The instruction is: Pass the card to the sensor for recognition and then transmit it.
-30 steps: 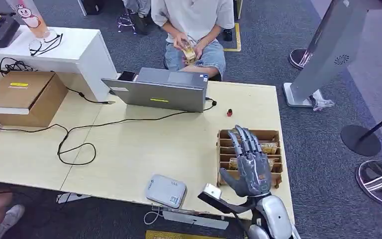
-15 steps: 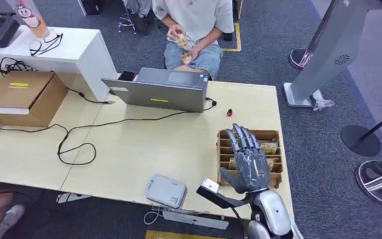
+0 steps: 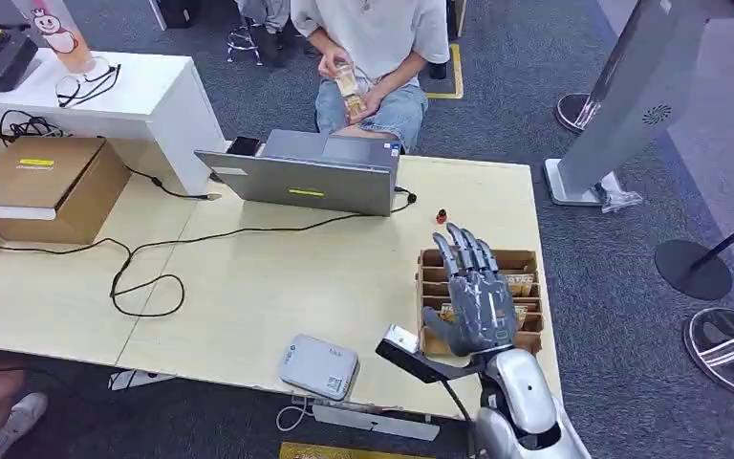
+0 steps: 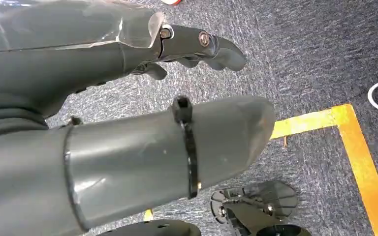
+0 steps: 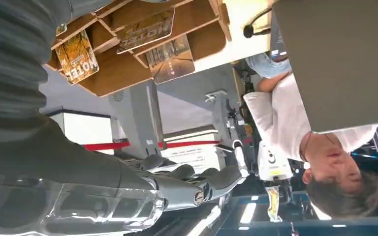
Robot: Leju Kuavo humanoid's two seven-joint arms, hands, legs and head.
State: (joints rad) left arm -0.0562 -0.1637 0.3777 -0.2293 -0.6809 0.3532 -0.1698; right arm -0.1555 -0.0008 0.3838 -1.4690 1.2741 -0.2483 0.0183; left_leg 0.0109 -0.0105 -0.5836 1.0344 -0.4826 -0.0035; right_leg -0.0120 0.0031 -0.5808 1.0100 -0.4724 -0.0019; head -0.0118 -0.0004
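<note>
A wooden card rack (image 3: 528, 259) stands at the table's right front, with several picture cards (image 3: 519, 284) slotted in it. My right hand (image 3: 473, 301) hovers over the rack's left half, fingers spread and straight, holding nothing. In the right wrist view the cards (image 5: 78, 58) printed "HOTEL" lie in the rack slots beside my open right hand (image 5: 177, 187). The grey card sensor (image 3: 318, 366) lies flat near the table's front edge, left of the hand. My left hand (image 4: 128, 152) hangs over the carpet with fingers extended and nothing in it.
A grey laptop (image 3: 306, 174) sits at the table's far edge, with a seated person (image 3: 368, 38) behind it holding cards. A black cable (image 3: 143, 273) loops across the table's left. A cardboard box (image 3: 53, 186) stands far left. A small red object (image 3: 441, 217) lies behind the rack.
My right hand has moved a little farther over the rack, away from the front edge. The person still holds the cards above their lap.
</note>
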